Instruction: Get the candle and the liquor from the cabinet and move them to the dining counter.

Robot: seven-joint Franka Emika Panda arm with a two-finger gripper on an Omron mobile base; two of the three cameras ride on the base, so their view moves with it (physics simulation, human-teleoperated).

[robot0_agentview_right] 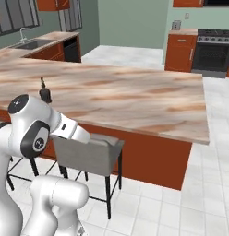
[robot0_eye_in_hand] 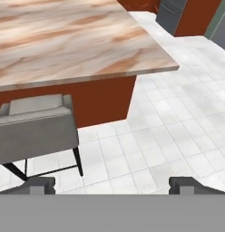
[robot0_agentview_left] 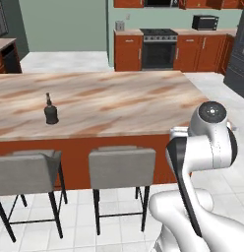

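In my left base view the liquor [robot0_agentview_left: 50, 111] stands at the worktop's [robot0_agentview_left: 119, 98] left; my hand view shows the tool [robot0_eye_in_hand: 112, 185] spread wide over floor tiles [robot0_eye_in_hand: 168, 131].

The light is even and bright, with no visible source. The counter [robot0_agentview_left: 109, 98] has a soft matte look and no glare; the bottle [robot0_agentview_left: 50, 110] casts almost no shadow. The stools [robot0_agentview_left: 121, 170] throw only faint shade on the floor tiles [robot0_eye_in_hand: 178, 136]. All pictures are slightly soft and grainy (fine detail smears at distance), without bending at the edges.
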